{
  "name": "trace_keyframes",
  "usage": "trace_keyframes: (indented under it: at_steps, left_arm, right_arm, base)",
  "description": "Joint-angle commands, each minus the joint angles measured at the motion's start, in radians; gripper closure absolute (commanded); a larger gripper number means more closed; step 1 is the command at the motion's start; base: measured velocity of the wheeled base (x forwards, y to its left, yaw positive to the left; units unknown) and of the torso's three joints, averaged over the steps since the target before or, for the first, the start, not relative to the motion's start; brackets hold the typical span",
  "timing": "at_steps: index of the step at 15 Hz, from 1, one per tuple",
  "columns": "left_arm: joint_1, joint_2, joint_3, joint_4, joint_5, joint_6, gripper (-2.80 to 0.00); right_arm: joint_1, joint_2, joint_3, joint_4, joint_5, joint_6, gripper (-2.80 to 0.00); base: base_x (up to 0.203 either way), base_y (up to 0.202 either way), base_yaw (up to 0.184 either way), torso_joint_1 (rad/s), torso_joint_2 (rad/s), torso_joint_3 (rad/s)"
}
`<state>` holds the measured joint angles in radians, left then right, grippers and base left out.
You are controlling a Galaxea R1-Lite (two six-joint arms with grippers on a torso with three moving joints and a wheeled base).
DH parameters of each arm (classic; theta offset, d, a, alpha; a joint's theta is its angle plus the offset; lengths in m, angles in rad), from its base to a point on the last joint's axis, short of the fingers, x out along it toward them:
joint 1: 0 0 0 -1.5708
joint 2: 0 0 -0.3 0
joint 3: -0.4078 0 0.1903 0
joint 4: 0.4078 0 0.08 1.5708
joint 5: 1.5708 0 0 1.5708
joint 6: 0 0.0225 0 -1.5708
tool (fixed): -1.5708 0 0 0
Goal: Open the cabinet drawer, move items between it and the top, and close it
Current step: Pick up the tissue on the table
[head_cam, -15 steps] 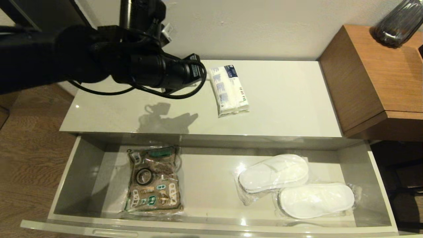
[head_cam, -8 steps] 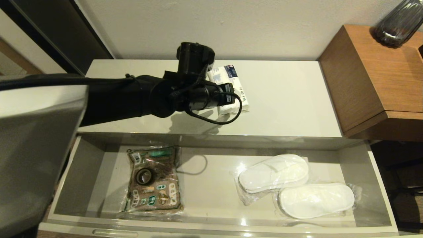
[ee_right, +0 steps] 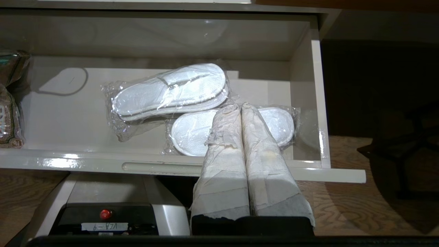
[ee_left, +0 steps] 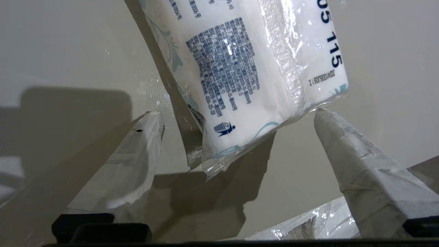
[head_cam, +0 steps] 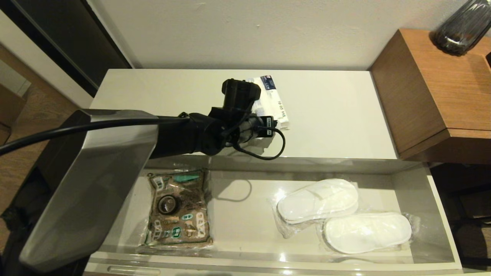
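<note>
In the open cabinet drawer (head_cam: 437, 203), the black tape roll (head_cam: 167, 204) sits on a brown pouch (head_cam: 178, 209) at left. The left hand (ee_left: 240, 113), spread wide, straddles the tissue pack (head_cam: 278, 105) on the counter (head_cam: 337, 115). Wrapped slippers (head_cam: 341, 216) lie right; the right hand (ee_right: 241, 107), fingers together, hovers near them.

Head view overhead; left wrist close on tissue pack (ee_left: 247, 79) (perhaps touching); right wrist faces drawer (ee_right: 171, 164).
</note>
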<state>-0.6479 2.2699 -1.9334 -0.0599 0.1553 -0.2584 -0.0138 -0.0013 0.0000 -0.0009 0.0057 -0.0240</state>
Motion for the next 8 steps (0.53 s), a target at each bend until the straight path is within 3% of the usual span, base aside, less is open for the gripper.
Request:
trace_keyframes:
  at_steps: [1,3,8]
  left_arm:
    - [0.002,0.01,0.001,-0.009,0.001,-0.002,-2.8]
    - [0.003,0.009,0.001,-0.012,0.002,0.0,-2.8]
    - [0.014,-0.002,0.002,-0.142,0.074,0.105,-2.8]
  right_arm:
    - [0.0,0.001,0.0,-0.001,0.0,-0.001,0.0]
    - [0.0,0.001,0.0,-0.001,0.0,-0.001,0.0]
    - [0.0,0.001,0.0,-0.001,0.0,-0.001,0.0]
  base:
    - [0.0,0.0,0.0,0.0,0.0,0.0]
    - [0.0,0.0,0.0,0.0,0.0,0.0]
    - [0.0,0.0,0.0,0.0,0.0,0.0]
